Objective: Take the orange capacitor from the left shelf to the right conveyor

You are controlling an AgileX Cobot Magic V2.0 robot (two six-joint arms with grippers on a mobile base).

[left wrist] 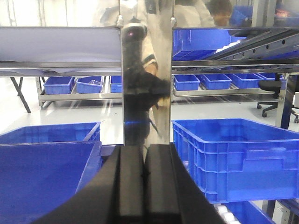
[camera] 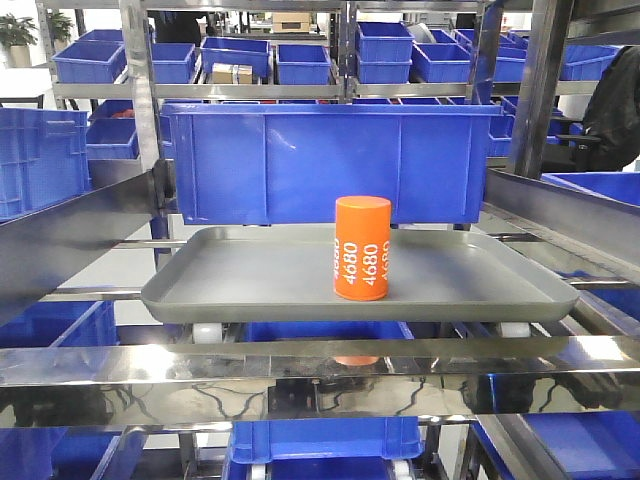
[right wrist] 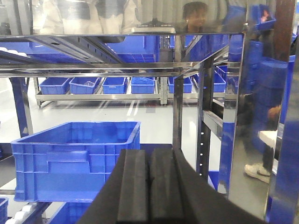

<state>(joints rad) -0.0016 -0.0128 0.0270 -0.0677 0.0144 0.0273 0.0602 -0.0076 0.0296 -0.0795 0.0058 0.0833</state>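
The orange capacitor [camera: 362,247], marked "4680" in white, stands upright on the shallow grey tray [camera: 250,285] of the steel shelf [camera: 300,365] in the front view. Neither arm shows in that view. In the left wrist view my left gripper [left wrist: 144,156] is shut, its black pads pressed together with nothing between them, right in front of a shiny steel post [left wrist: 145,70]. My right gripper [right wrist: 149,161] is likewise shut and empty in the right wrist view. The conveyor is out of view.
A large blue bin [camera: 330,160] stands just behind the tray. Slanted steel rails [camera: 70,225] flank the tray on both sides. Blue crates [left wrist: 233,154] [right wrist: 74,156] sit beside each gripper. A person [right wrist: 194,16] is reflected in the steel, and more racks of blue bins [camera: 300,60] stand behind.
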